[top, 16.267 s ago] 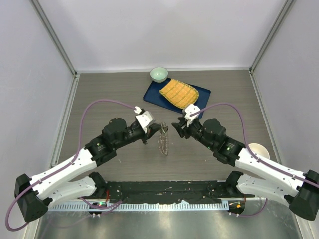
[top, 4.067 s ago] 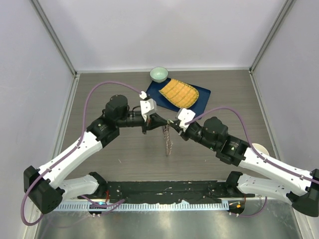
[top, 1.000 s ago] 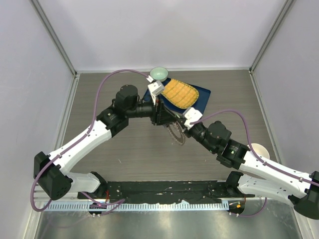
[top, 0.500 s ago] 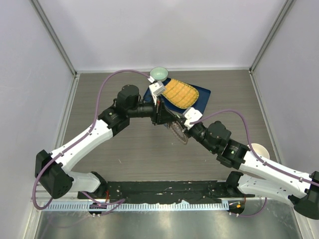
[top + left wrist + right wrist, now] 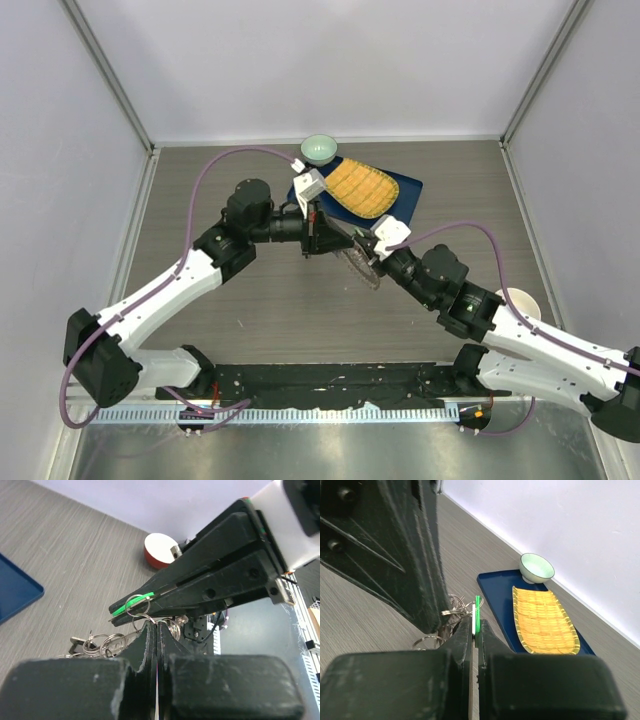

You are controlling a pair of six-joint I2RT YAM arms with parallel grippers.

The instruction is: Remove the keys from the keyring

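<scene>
So, quick status: basically nothing is off yet. My right claw [image 5: 475, 624] is clamped tight on the green key [image 5: 477, 611], and its plastic head pokes out just past my fingertips. My left claw [image 5: 154, 631] is squeezed fully closed too. Its tip is right up against the right one, jammed in among the small split rings [image 5: 112, 641] just under that key. I can't tell whether it actually has a ring pinched or only air. The keyring [image 5: 360, 266] sits between and just below both claws, with the rest of the keys [image 5: 82, 642] bunched on it. No loose keys anywhere I can see, so my guess is I'm on key number one. Whole bunch left to go.
</scene>
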